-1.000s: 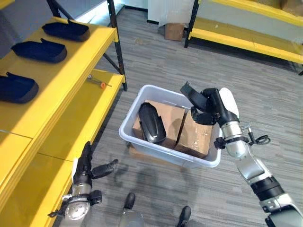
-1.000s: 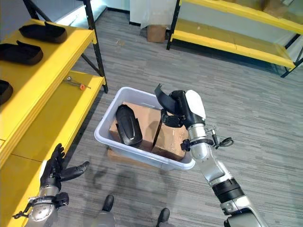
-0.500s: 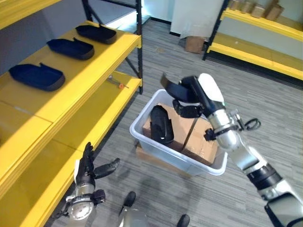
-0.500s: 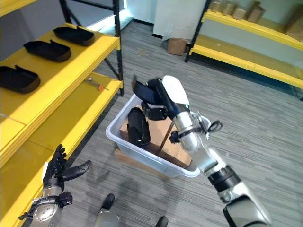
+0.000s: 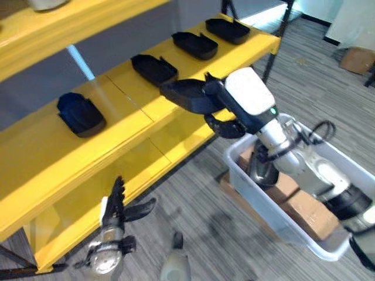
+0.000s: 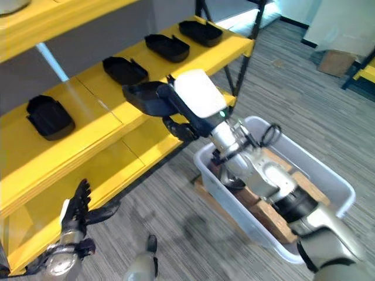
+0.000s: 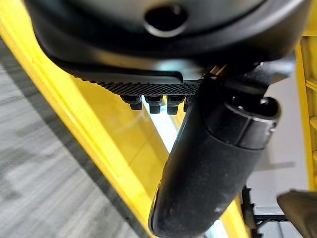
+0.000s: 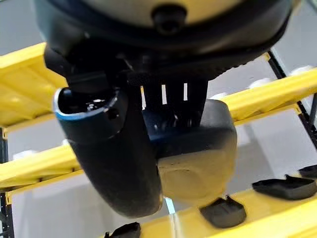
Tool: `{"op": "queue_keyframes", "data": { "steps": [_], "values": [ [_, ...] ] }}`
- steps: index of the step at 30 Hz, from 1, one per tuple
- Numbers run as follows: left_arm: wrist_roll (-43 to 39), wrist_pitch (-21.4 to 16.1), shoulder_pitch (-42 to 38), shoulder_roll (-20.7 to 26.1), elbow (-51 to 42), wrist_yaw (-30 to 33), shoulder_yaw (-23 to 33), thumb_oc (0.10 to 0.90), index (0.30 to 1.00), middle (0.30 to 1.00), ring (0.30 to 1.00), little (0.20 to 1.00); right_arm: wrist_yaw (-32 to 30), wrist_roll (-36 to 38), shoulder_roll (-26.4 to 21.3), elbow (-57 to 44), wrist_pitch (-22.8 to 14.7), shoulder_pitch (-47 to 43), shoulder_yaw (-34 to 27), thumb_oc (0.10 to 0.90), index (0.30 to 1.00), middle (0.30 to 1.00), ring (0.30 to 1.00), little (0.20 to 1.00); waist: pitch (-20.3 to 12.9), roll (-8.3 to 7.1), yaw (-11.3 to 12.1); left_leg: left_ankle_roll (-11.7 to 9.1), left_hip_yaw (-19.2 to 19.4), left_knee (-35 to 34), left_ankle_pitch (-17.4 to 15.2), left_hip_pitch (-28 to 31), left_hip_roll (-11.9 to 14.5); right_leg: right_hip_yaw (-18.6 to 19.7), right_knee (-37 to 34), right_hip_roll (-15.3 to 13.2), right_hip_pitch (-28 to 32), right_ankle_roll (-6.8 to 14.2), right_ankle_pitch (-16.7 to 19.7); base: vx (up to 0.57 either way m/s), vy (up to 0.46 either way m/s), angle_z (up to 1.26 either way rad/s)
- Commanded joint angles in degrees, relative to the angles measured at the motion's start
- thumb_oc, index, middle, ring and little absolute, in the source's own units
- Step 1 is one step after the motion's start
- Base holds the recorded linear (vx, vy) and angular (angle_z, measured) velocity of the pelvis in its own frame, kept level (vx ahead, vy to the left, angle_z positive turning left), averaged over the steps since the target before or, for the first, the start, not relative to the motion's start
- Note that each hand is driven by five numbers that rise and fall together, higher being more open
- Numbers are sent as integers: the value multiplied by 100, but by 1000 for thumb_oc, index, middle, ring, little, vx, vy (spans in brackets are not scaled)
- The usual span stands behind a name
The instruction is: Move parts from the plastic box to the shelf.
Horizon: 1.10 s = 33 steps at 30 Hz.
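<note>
My right hand (image 5: 249, 96) is shut on a black moulded part (image 5: 186, 93) and holds it in the air over the middle board of the yellow shelf (image 5: 35, 152). In the right wrist view the thumb (image 8: 114, 148) and fingers wrap that part (image 8: 218, 130). Several like parts lie in a row on the shelf, among them one (image 5: 80, 113) at the left and one (image 5: 153, 67) just behind the held part. The grey plastic box (image 5: 234, 161) stands on the floor at lower right, with another black part (image 5: 261, 171) in it. My left hand (image 5: 117, 205) hangs open low at the left.
Brown cardboard (image 5: 304, 205) fills the box's bottom. A lower yellow shelf board (image 5: 146, 158) runs behind my left hand. A black upright post (image 5: 275, 41) stands at the shelf's far end. Grey floor lies between shelf and box.
The camera has swung left towards the shelf. My right hand has carried the black part from above the box to over the shelf's middle board. The left hand stays low and open.
</note>
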Motion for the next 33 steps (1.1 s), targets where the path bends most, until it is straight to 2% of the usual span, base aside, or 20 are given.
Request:
{"op": "queue_keyframes", "data": {
  "steps": [1, 4, 8, 13, 20, 27, 29, 31, 32, 33],
  "values": [
    [164, -531, -387, 333, -650, -53, 16, 900, 1000, 1000, 1000, 1000, -537, -93, 423, -421, -118, -532, -1162, 400, 300, 300, 300, 300, -543, -225, -129, -779, 17, -162, -552, 863, 623, 50, -756, -19, -245, 427, 854, 79, 185, 69],
    [259, -530, -299, 436, -777, -86, 104, 900, 1000, 1000, 1000, 1000, -488, -174, 522, -649, -120, -192, -1443, 400, 300, 300, 300, 300, -529, -370, -25, -633, -192, 182, -809, 749, 319, -1, -628, -410, -56, 609, 1063, 68, 206, 65],
    [286, -538, -228, 471, -844, -86, 183, 900, 1000, 1000, 1000, 1000, -503, -333, 512, -759, -87, -127, -1580, 400, 300, 300, 300, 300, -526, -433, 59, -565, -325, 355, -964, 651, 164, -84, -622, -569, 51, 685, 1125, 17, 129, 22],
    [421, -534, -91, 486, -965, -20, 319, 900, 1000, 1000, 1000, 1000, -440, -1017, 587, -963, 17, -143, -1573, 400, 300, 300, 300, 300, -549, -642, 323, -398, -588, 770, -1297, 469, -235, -221, -391, -873, 264, 849, 1344, 24, 133, 26],
    [508, -519, 24, 442, -1039, 2, 382, 900, 1000, 1000, 1000, 1000, -336, -1164, 687, -888, 32, -219, -1385, 400, 300, 300, 300, 300, -616, -792, 505, -274, -718, 782, -1383, 419, -456, -269, -405, -971, 329, 915, 1598, 8, 75, 20],
    [594, -509, 210, 433, -1096, 29, 551, 900, 1000, 1000, 1000, 1000, -225, -1374, 861, -648, 81, -466, -1051, 400, 300, 300, 300, 300, -648, -961, 843, -114, -839, 761, -1471, 364, -761, -322, -550, -1078, 388, 987, 1989, 3, 78, 10],
    [629, -522, 265, 453, -1109, 29, 603, 900, 1000, 1000, 1000, 1000, -211, -1451, 920, -566, 91, -540, -944, 400, 300, 300, 300, 300, -645, -987, 954, -57, -919, 775, -1491, 330, -877, -264, -566, -1109, 400, 987, 2099, 10, 122, 26],
    [648, -510, 270, 506, -1076, 17, 655, 900, 1000, 1000, 1000, 1000, -181, -1500, 964, -534, 77, -497, -905, 400, 300, 300, 300, 300, -636, -971, 980, 26, -1058, 752, -1490, 299, -1024, 3, -418, -1107, 369, 987, 2148, 44, 137, 33],
    [643, -505, 252, 539, -1051, 15, 641, 900, 1000, 1000, 1000, 1000, -162, -1495, 970, -551, 56, -453, -887, 400, 300, 300, 300, 300, -634, -960, 935, 62, -1146, 707, -1472, 306, -1091, 294, -323, -1054, 301, 978, 2162, -2, 134, 48],
    [640, -506, 206, 585, -1017, 18, 593, 900, 1000, 1000, 1000, 1000, -140, -1475, 955, -571, 40, -392, -878, 400, 300, 300, 300, 300, -599, -953, 853, 122, -1192, 665, -1314, 258, -1213, 676, -321, -962, 156, 857, 2191, -5, 125, 69]
  ]
}}
